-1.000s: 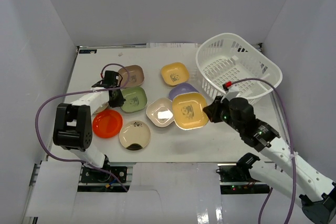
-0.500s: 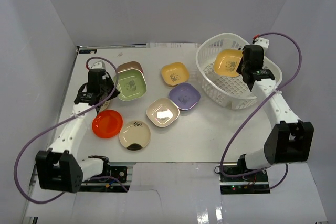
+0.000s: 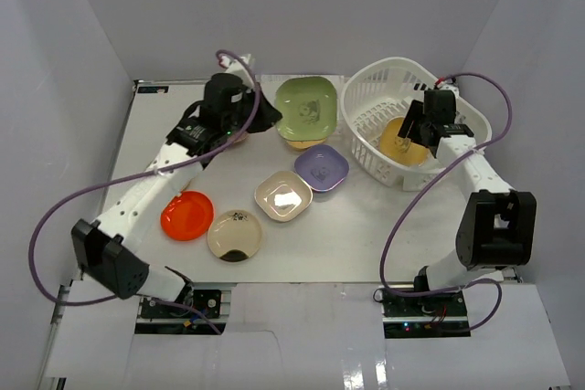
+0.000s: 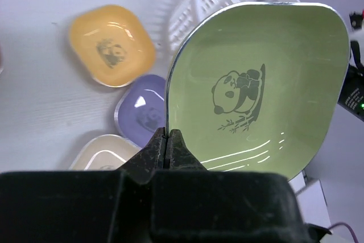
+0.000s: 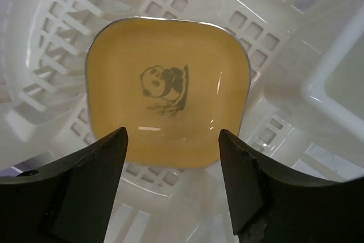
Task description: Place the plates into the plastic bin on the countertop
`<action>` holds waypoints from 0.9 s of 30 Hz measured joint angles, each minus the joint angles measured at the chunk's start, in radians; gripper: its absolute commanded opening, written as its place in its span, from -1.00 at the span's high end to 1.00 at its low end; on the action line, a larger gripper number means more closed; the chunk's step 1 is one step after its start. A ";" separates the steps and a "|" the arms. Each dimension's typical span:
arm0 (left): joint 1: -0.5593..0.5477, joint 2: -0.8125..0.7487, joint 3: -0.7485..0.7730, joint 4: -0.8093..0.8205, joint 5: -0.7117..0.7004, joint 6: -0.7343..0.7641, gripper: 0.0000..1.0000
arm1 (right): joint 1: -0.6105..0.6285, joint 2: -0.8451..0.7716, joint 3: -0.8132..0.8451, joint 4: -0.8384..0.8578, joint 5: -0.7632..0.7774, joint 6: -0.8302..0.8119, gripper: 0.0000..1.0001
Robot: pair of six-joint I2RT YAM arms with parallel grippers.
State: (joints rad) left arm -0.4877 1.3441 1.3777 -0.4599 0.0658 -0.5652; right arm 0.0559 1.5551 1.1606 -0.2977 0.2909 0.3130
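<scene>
Top external view: left gripper clenched on the left edge of the green plate, which is held off the countertop, tilted, just left of the bin. It bears a panda print. The yellow plate bears the same print and lies in the bin under the spread right gripper. On the countertop rest the purple plate and cream plate, with open surface to their right.

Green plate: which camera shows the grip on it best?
Left wrist: the green plate fills much of the frame's right half, its rim pinched in the shut left pincer. The top view shows it small; the right wrist view misses it.
</scene>
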 measured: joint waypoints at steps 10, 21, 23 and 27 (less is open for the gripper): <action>-0.259 0.567 0.578 -0.043 -0.088 -0.003 1.00 | -0.086 -0.481 0.007 -0.003 -0.154 0.083 0.47; -0.396 1.034 1.028 -0.076 -0.100 -0.035 1.00 | -0.088 -0.800 0.119 0.005 -0.345 0.145 0.60; -0.402 1.070 1.028 -0.058 -0.092 -0.043 1.00 | -0.085 -0.804 0.107 -0.002 -0.377 0.148 0.60; -0.405 1.127 1.033 -0.021 -0.082 -0.059 0.47 | -0.079 -0.805 0.070 -0.014 -0.432 0.151 0.57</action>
State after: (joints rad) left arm -0.8928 2.4710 2.4107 -0.4812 -0.0162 -0.6243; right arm -0.0231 0.7506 1.2304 -0.3115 -0.1413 0.4644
